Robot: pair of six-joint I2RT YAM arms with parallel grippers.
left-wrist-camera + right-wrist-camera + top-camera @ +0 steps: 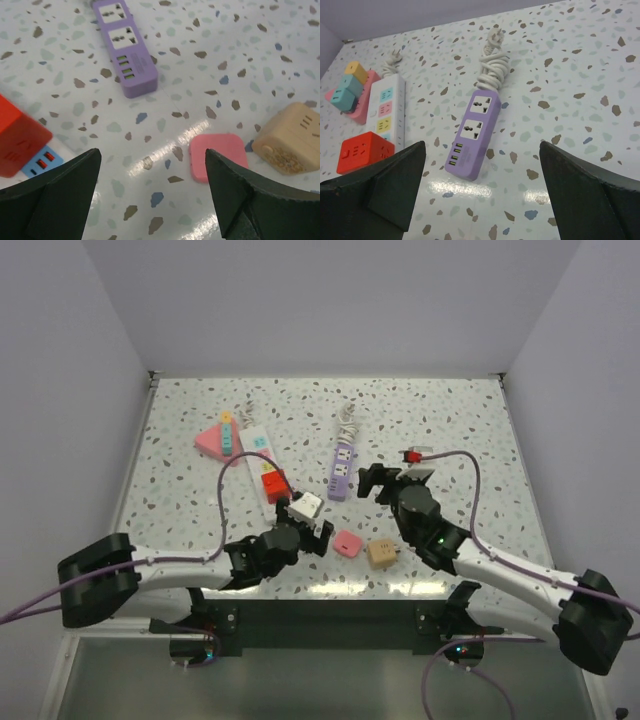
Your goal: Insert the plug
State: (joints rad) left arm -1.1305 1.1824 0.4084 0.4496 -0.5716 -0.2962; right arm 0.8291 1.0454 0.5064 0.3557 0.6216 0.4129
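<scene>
A purple power strip (343, 462) lies at the table's middle, its white cord (494, 65) coiled at its far end with the plug (493, 35) on top. It also shows in the left wrist view (127, 47) and the right wrist view (475, 132). My left gripper (315, 532) is open and empty, low over the table near the strip's USB end, and it shows in its own wrist view (150, 200). My right gripper (372, 480) is open and empty just right of the strip, and it shows in its own wrist view (482, 200).
A pink square adapter (347, 542) and a tan cube adapter (381, 554) lie near the front edge, right of my left gripper. A white power strip (262, 465) with a red cube (272, 483) on it lies to the left. A pink triangular base (220, 438) with coloured cubes is to the left of it.
</scene>
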